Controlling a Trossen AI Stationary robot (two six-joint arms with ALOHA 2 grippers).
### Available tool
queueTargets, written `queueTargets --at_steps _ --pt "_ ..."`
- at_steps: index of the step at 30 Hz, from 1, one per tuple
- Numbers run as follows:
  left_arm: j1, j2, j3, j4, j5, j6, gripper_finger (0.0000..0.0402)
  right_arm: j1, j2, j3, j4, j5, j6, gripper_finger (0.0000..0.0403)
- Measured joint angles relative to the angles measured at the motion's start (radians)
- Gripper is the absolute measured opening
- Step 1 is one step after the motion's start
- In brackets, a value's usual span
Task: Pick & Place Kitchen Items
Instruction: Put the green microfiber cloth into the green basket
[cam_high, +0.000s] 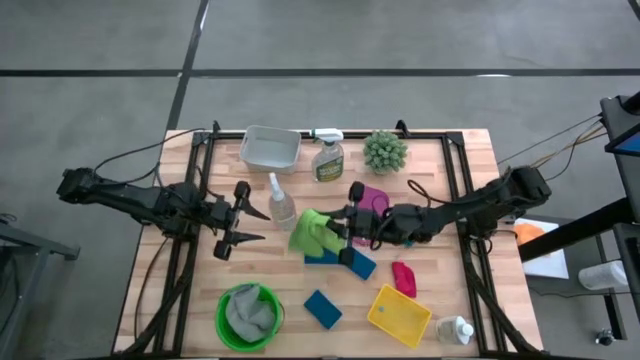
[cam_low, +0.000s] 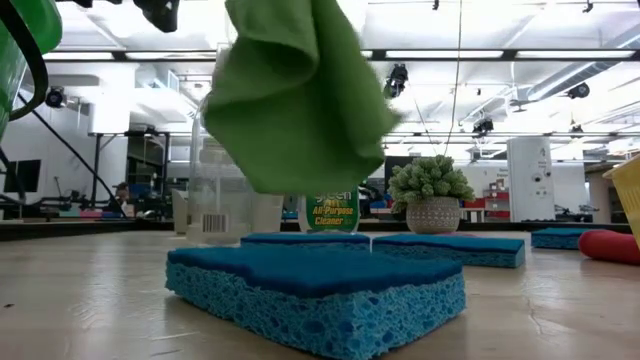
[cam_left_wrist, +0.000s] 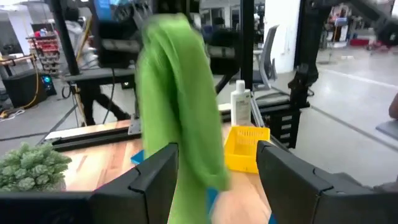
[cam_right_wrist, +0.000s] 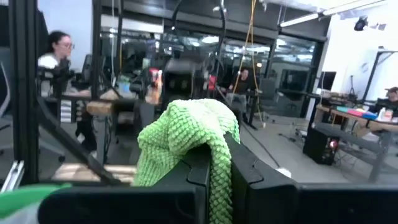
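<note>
The right gripper (cam_high: 338, 229) pinches the green cloth (cam_high: 312, 231), which hangs above the blue sponges (cam_high: 340, 258) mid-surface. The left gripper (cam_high: 256, 225), spread and empty, faces it; the green bowl (cam_high: 248, 316) lies toward the left arm's side.

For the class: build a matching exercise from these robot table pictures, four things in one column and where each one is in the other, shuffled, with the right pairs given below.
Things
1. green cloth
2. grey cloth
3. potted plant
4. small white bottle

Places
A. inside the green bowl
B. at the table's near right corner, beside the yellow basket
C. at the table's far edge, right of the spray bottle with the green label
D. hanging from the shut right pincer, above the blue sponges

Pairs: 1-D, 2-A, 3-C, 4-B
</note>
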Motion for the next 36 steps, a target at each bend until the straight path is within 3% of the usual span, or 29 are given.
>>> queueTargets --at_steps 8,21,36 --pt "0.000 0.142 0.000 0.109 -0.035 0.014 0.0215 -0.004 0.014 0.081 -0.013 -0.040 -0.046 0.0018" --pt "0.001 0.257 0.000 0.310 -0.030 0.017 0.0222 -0.006 0.019 0.169 -0.034 -0.084 -0.110 0.0018" --pt "0.001 0.256 0.000 0.357 0.014 -0.063 0.0395 -0.018 0.020 0.171 -0.112 -0.079 -0.111 0.0018"
